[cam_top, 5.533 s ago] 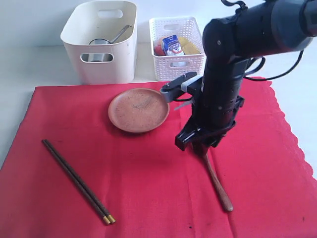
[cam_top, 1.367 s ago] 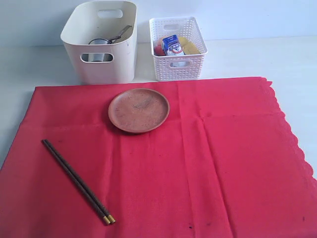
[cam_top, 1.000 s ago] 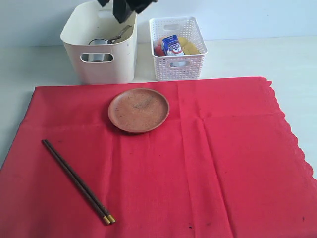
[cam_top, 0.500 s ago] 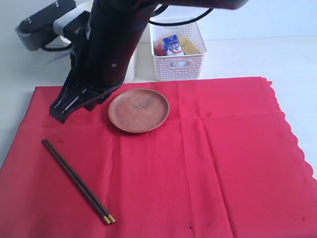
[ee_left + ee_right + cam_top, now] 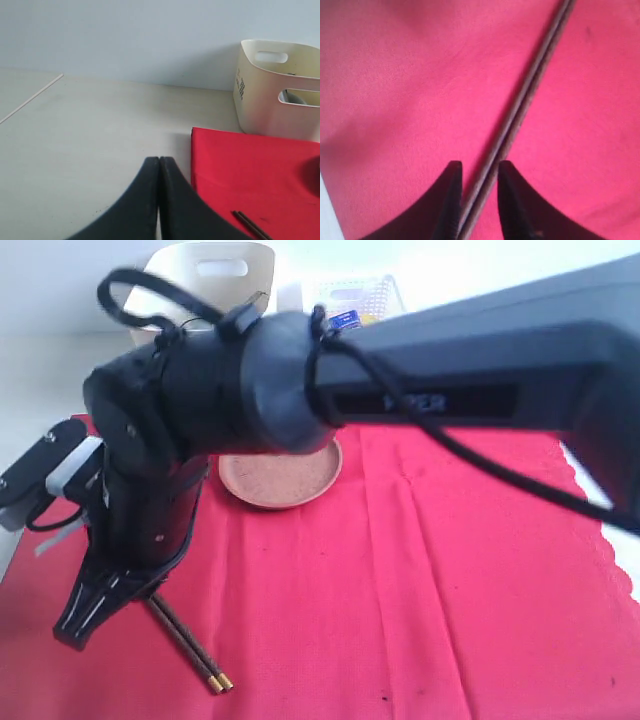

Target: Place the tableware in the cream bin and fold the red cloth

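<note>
The red cloth [image 5: 450, 570] lies spread over the table. On its left part lie the dark chopsticks [image 5: 190, 650] with yellow tips. My right arm reaches across to them, and my right gripper [image 5: 78, 625] stands low over their far end. In the right wrist view the chopsticks [image 5: 530, 85] run between the open jaws of the right gripper [image 5: 477, 167], with a small gap on each side. The brown plate [image 5: 280, 480] sits behind the arm, half hidden. The cream bin [image 5: 270, 100] stands behind the cloth's corner. My left gripper [image 5: 159, 160] is shut on nothing, over bare table.
A white lattice basket [image 5: 350, 290] with a milk carton stands to the right of the cream bin [image 5: 215, 260], mostly hidden by the arm. A steel cup [image 5: 295, 97] shows through the bin's handle hole. The cloth's scalloped edge [image 5: 610, 540] runs along the right.
My right arm has swung from beside the plate across to the chopsticks. Its jaws now straddle them. The spoon seen earlier is gone from the cloth.
</note>
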Tool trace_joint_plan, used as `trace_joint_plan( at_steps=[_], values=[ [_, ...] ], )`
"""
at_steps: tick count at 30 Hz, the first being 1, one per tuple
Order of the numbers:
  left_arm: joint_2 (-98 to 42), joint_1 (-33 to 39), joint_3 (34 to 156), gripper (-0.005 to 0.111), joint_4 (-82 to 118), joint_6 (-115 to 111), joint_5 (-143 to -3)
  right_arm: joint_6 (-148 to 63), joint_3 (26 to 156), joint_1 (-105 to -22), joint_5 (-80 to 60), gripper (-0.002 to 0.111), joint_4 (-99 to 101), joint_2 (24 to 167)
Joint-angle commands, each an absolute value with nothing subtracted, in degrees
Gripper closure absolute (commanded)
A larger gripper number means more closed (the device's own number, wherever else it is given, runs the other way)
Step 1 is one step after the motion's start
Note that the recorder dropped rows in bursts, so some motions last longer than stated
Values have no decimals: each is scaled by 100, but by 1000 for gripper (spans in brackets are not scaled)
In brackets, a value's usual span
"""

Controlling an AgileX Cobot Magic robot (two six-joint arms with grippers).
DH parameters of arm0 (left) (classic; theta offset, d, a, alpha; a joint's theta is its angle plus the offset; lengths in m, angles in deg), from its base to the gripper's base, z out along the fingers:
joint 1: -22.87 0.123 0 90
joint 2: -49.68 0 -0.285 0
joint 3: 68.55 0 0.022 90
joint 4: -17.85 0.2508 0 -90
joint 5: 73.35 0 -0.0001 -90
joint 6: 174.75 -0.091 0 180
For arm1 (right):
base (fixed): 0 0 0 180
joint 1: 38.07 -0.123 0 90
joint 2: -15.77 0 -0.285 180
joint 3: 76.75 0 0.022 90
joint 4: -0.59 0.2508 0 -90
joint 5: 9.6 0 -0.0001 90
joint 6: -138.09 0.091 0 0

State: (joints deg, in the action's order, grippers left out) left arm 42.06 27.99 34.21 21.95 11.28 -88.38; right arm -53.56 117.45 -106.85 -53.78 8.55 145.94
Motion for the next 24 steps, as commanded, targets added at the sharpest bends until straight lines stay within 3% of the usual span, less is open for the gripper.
trace_joint_plan(
  at_steps=[1,4,19,22,24],
  values=[
    [4189,2822,3423,105,2178,1142,-8813,-5280,11731,-10741,-4980,64,772,14949],
    [4189,2822,3423,105,2178,1142,-8813,-5229,11731,-10741,-4992,59,704,15067],
    [4189,2822,3423,105,2178,1142,-8813,-5040,11731,-10728,-4864,59,404,15442],
    [4189,2822,3423,105,2178,1142,-8813,-5040,11731,-10728,-4885,62,404,15442],
    [4189,2822,3423,105,2178,1142,-8813,-5053,11731,-10728,-4925,71,404,15442]
  ],
)
